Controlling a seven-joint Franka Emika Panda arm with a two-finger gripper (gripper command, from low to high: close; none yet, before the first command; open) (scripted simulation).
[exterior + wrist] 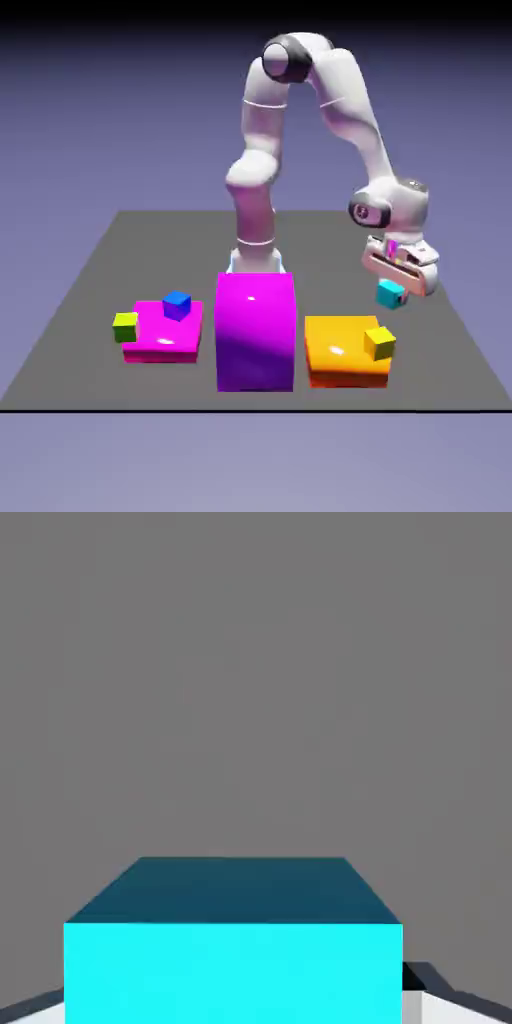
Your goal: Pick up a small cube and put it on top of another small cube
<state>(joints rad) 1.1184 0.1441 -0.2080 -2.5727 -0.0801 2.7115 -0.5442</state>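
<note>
with the small cyan cube point(390, 293) pinched between the tips of the two-finger gripper point(391, 295), the grasping step looks done. next calls for carrying it over to another small cube.

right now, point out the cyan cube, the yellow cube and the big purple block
cyan cube point(390, 293): exterior view, the side facing the camera
yellow cube point(379, 345): exterior view, the side facing the camera
big purple block point(255, 345): exterior view, the darker front face
</note>
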